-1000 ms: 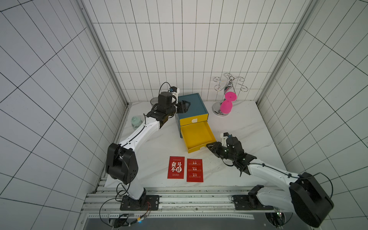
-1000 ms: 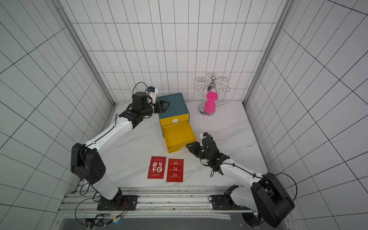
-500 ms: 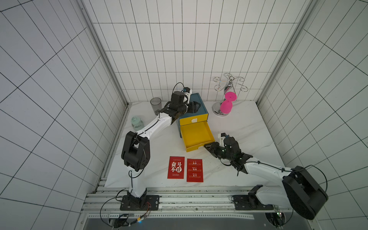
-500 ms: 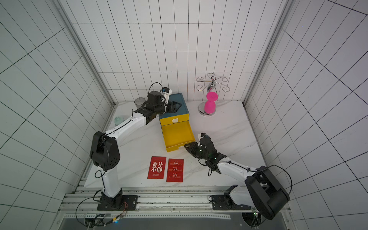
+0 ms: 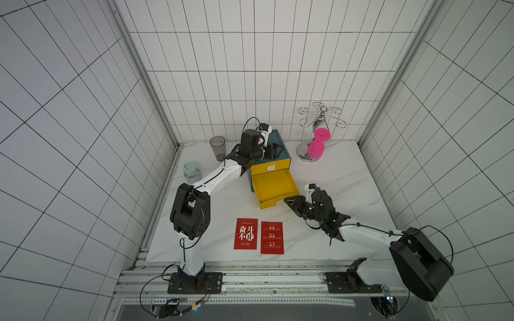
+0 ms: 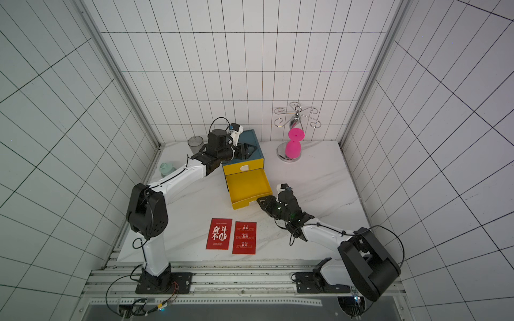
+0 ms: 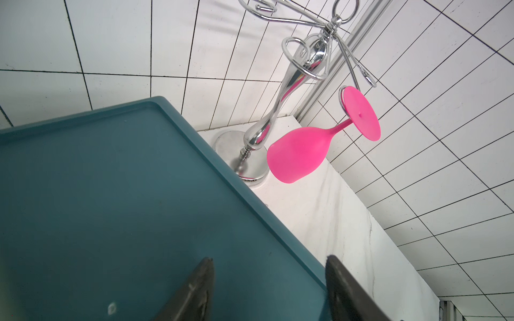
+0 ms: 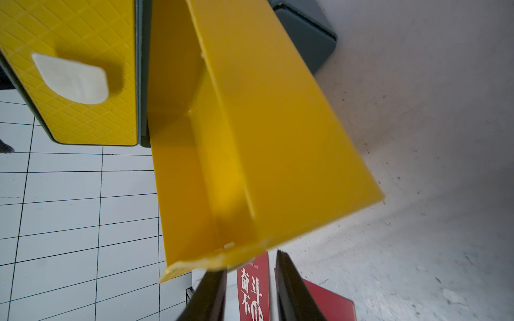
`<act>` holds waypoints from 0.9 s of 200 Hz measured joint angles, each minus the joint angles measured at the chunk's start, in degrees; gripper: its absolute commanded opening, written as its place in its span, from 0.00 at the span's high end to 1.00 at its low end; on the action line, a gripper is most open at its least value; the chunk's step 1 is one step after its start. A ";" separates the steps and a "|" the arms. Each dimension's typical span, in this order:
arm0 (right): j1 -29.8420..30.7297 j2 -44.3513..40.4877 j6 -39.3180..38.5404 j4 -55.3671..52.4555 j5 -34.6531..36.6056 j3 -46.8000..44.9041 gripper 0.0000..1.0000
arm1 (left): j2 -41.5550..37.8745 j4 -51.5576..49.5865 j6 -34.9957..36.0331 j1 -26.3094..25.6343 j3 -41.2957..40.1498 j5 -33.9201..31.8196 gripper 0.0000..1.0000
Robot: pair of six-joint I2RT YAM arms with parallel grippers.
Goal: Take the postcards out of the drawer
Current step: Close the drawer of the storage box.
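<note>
Seemingly pushing shut pulled-out yellow plastic drawer point(image 5: 274, 184), holding right gripper point(image 5: 288, 200) at its front corner, jaws partly apart, gripping nothing. Open, empty left gripper point(image 7: 267, 291) over teal cabinet top point(image 7: 111, 194). Two flat red rectangular postcards point(image 5: 246, 233) side by side on white table point(image 5: 333, 172). Next: likely push drawer further in.

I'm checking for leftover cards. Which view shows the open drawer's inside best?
A top view: it looks down into the drawer and shows most of its yellow floor, bare. The right wrist view sees it close and slantwise, mostly an outer wall. The left wrist view shows the cabinet top but not the drawer.
</note>
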 measured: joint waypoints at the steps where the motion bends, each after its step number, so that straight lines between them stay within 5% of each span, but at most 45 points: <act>1: 0.00 0.04 0.00 0.00 0.00 0.04 0.67 | 0.00 0.04 0.00 0.00 -0.04 -0.02 0.37; 180: -4.55 14.56 3.10 8.11 -2.21 10.86 0.69 | -0.46 6.47 0.02 0.00 -3.61 3.61 0.37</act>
